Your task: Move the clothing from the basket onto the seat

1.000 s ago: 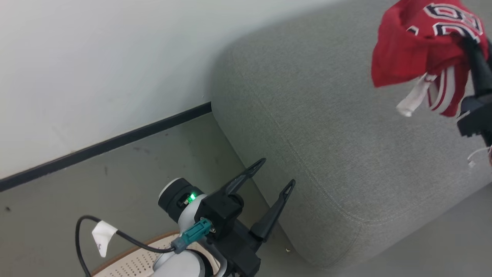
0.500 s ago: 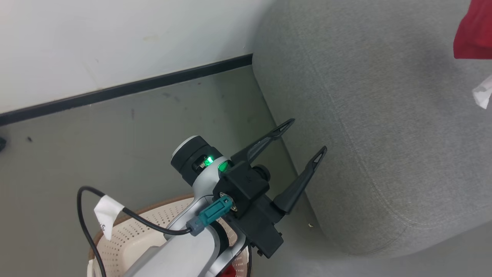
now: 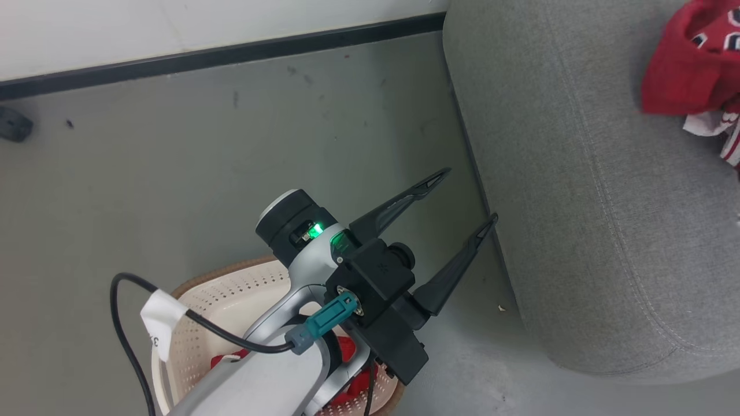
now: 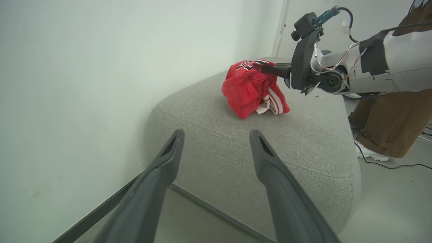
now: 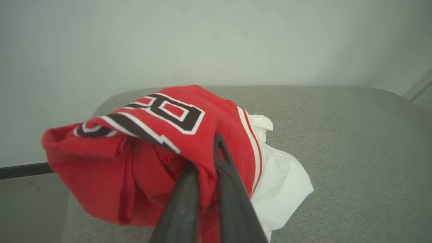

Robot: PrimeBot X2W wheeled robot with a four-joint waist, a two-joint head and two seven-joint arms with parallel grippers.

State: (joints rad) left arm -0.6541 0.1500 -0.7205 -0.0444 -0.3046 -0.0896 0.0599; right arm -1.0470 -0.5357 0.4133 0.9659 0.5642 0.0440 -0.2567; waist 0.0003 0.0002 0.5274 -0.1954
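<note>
Left tool (image 3: 471, 193): we see its fingers spread wide with nothing between them, poised above the floor (image 3: 173, 173) between the basket (image 3: 219, 289) and the near edge of the seat (image 3: 578, 202). Right tool (image 5: 206, 152): its fingers are drawn close together, pinching a fold of the numbered garment (image 5: 162, 118), a red piece with dark numerals, striped trim and a white panel. We find this garment bunched over the seat top, its lower folds appearing to touch the fabric. A second red garment (image 3: 350, 352) lies in the basket, partly hidden by the left arm. A person's brown trouser leg (image 4: 388, 125) stands beyond the seat
</note>
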